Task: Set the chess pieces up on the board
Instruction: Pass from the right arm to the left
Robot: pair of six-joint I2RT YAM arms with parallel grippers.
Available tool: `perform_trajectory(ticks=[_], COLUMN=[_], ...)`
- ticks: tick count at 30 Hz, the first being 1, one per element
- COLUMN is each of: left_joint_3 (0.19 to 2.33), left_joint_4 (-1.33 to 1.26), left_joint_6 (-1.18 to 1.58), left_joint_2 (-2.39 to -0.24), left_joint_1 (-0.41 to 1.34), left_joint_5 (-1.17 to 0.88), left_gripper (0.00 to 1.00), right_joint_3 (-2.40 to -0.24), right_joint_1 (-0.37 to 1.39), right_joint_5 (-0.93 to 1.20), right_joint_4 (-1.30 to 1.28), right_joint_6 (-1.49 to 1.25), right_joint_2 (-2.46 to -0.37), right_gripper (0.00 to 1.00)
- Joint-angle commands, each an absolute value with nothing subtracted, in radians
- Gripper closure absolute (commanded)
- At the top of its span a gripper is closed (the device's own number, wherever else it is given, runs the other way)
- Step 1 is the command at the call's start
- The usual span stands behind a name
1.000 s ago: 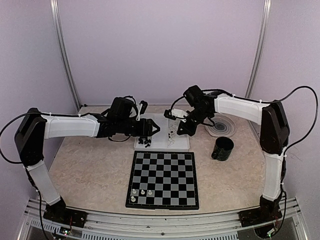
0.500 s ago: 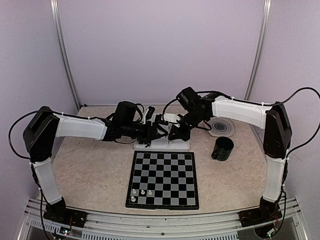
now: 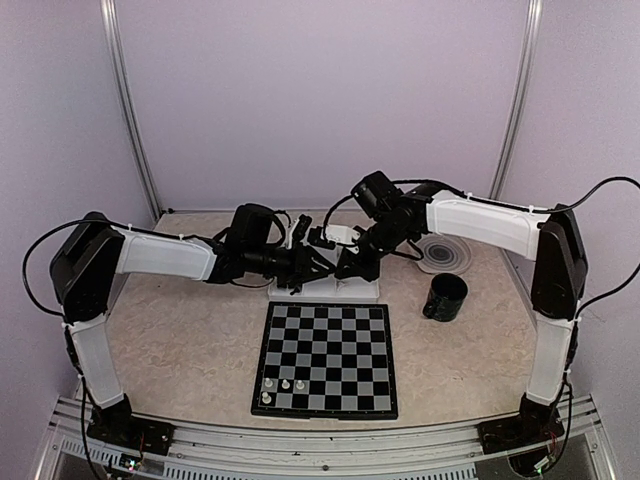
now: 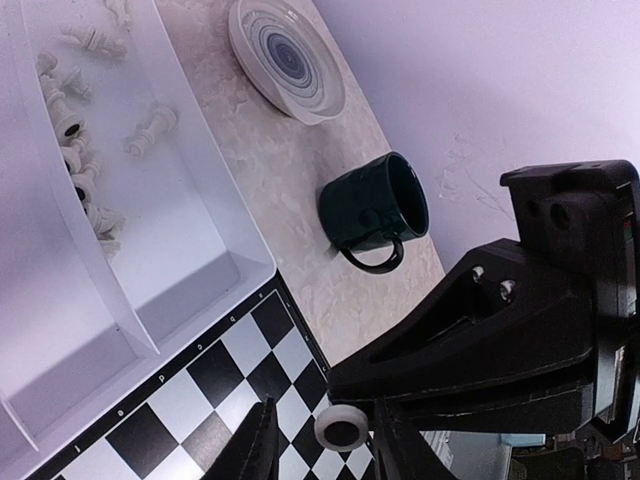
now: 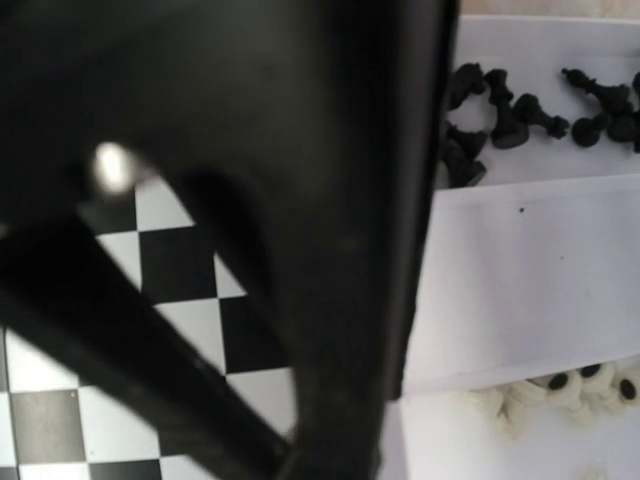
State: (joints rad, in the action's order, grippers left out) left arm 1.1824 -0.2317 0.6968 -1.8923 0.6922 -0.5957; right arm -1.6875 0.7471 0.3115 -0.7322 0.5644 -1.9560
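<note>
The board (image 3: 330,350) lies in front of the white tray (image 3: 360,287) and has several white pieces (image 3: 285,385) in its near left corner. My left gripper (image 3: 312,262) and right gripper (image 3: 348,268) meet tip to tip over the tray's front edge. In the left wrist view my left gripper (image 4: 322,415) is open, its jaws apart around a white chess piece (image 4: 342,430) seen base-on. The piece hangs at the tip of the right gripper's black body, above the board (image 4: 200,400). The right wrist view is mostly blocked by dark blur.
The tray holds loose white pieces (image 4: 90,180) in one compartment and black pieces (image 5: 500,115) in another. A striped plate (image 3: 443,252) and a dark green mug (image 3: 444,297) stand to the right of the tray and board.
The right gripper left the tray's white pieces and moved left and forward. The left arm reached right, so the two grippers now meet with the white piece between them.
</note>
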Motion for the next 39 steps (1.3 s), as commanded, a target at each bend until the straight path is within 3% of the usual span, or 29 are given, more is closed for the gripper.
perform_trajectory(ticks=[1,11,17,20,25,31,39], left_joint_3=[1.17,1.162,1.127,1.111,1.075,1.045,1.044], left_joint_4=[-0.26,-0.316,-0.384,-0.414,-0.498,-0.597,-0.637], left_joint_6=[0.708,0.742,0.772,0.78,0.804,0.849,0.882], left_joint_2=[-1.911,-1.916,-1.884,-1.854,-1.812,-1.799,-1.81], left_joint_1=[0.688,0.686,0.674,0.669,0.666,0.66,0.658], left_joint_5=[-0.62,-0.667,-0.682,-0.675,-0.664,-0.648,-0.641], left_gripper=[0.68,0.84,0.88,0.89,0.89,0.9,0.9], right_joint_3=[-1.679,-1.671,-1.627,-1.602,-1.488,-1.326,-1.326], right_joint_1=[0.764,0.765,0.743,0.684,0.533,0.494,0.506], right_joint_5=[0.323,0.321,0.323,0.45,0.813,1.128,1.264], right_joint_4=[-0.712,-0.699,-0.653,-0.618,-0.465,-0.267,-0.075], right_joint_6=[0.568,0.562,0.541,0.474,0.246,-0.006,-0.26], right_joint_2=[-1.902,-1.891,-1.83,-1.784,-1.724,-1.758,-1.859], right_gripper=[0.97,0.96,0.87,0.71,0.61,0.58,0.56])
